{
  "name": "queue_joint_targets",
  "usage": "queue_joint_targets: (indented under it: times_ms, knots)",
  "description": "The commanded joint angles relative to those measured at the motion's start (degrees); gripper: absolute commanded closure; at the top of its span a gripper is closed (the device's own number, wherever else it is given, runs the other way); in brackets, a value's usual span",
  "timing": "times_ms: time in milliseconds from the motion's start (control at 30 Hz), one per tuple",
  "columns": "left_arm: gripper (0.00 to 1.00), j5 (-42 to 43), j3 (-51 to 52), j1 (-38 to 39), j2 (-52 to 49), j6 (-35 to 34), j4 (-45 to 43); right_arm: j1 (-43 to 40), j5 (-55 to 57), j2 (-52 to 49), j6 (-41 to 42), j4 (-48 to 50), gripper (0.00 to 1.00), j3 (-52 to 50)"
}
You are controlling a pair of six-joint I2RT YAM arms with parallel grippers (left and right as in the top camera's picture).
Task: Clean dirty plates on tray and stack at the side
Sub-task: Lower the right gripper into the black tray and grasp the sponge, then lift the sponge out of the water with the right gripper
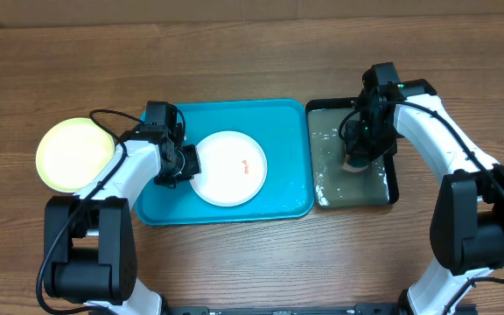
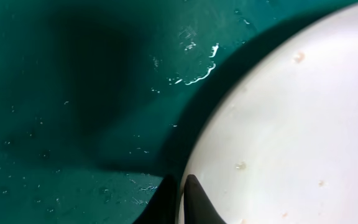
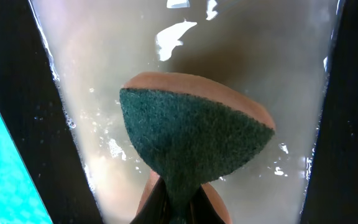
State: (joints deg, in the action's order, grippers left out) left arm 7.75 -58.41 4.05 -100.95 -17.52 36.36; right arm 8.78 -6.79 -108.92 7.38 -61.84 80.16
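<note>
One white plate (image 1: 227,168) (image 2: 291,124) with a small orange smear (image 1: 245,166) lies in the teal tray (image 1: 234,114) (image 2: 73,93). My left gripper (image 1: 188,163) (image 2: 180,205) is shut on the plate's left rim, one finger over it and one under. A yellow-green plate (image 1: 75,154) rests on the table left of the tray. Over the black tray (image 1: 395,175) (image 3: 11,93), my right gripper (image 1: 357,156) (image 3: 178,208) is shut on a sponge (image 1: 355,163) (image 3: 194,137), green scouring face toward the camera. The sponge hangs low over the cloudy water.
The black tray of cloudy water (image 3: 104,74) stands directly right of the teal tray. Water droplets (image 2: 197,74) lie on the teal tray's floor near the plate. Bare wooden table (image 1: 252,254) lies in front and behind.
</note>
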Motion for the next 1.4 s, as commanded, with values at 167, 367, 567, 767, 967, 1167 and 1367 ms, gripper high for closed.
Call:
queue_joint_targets:
  times_ms: [167, 367, 567, 767, 967, 1167, 1367]
  knots:
    - [0.96, 4.2, -0.6, 0.0, -0.6, -4.4, 1.3, 0.2, 2.8, 1.1, -5.9, -1.5, 0.96, 1.2]
    - [0.96, 5.8, -0.6, 0.0, -0.6, -3.4, 1.1, 0.3, 2.7, 1.1, -5.9, -1.3, 0.96, 1.4]
    - [0.96, 5.8, -0.6, 0.1, -0.6, -3.0, 1.1, 0.5, 3.6, 1.1, -2.4, -3.8, 0.96, 2.6]
    - [0.96, 5.8, -0.6, 0.1, -0.6, -3.0, 1.1, 1.0, 3.5, 1.1, -2.9, -5.5, 0.96, 2.7]
    - [0.96, 5.8, -0.6, 0.1, -0.6, -2.1, 1.0, 1.8, 3.7, 1.1, 0.9, -10.8, 0.96, 9.1]
    - [0.96, 5.9, -0.6, 0.1, -0.6, -2.3, 0.9, 3.0, -0.7, 1.1, 1.2, -18.4, 0.97, 20.7]
    - [0.96, 5.9, -0.6, 0.1, -0.6, -2.8, 0.4, 9.0, -7.2, 1.1, 1.9, -17.8, 0.96, 24.1]
